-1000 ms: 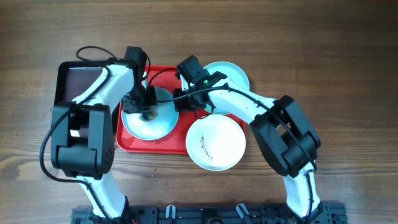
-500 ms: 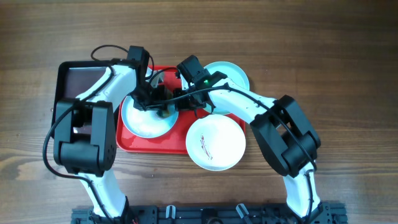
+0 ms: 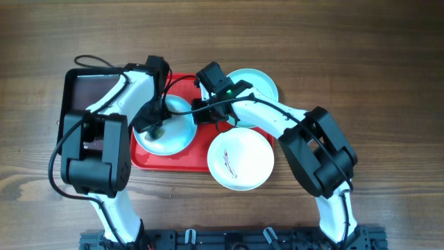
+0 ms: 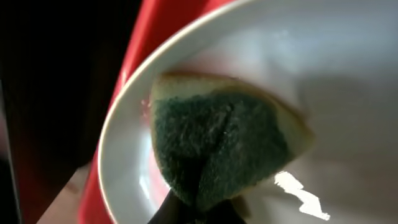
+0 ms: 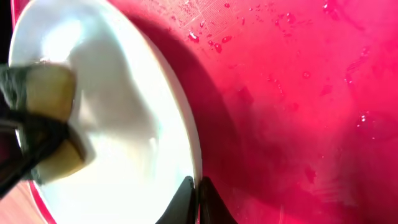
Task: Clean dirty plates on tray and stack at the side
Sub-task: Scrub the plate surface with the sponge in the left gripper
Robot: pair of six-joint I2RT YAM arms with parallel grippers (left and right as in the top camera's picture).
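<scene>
The left gripper (image 4: 199,208) clamps a green-faced yellow sponge (image 4: 224,143) against the white plate (image 4: 348,93) on the red tray (image 5: 298,93); the right gripper (image 5: 198,196) pinches that plate's rim.

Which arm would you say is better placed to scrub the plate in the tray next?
Left. The left fingers are shut on the sponge, which is pressed onto the plate. The right fingers are shut on the plate's rim, likely steadying it.
</scene>
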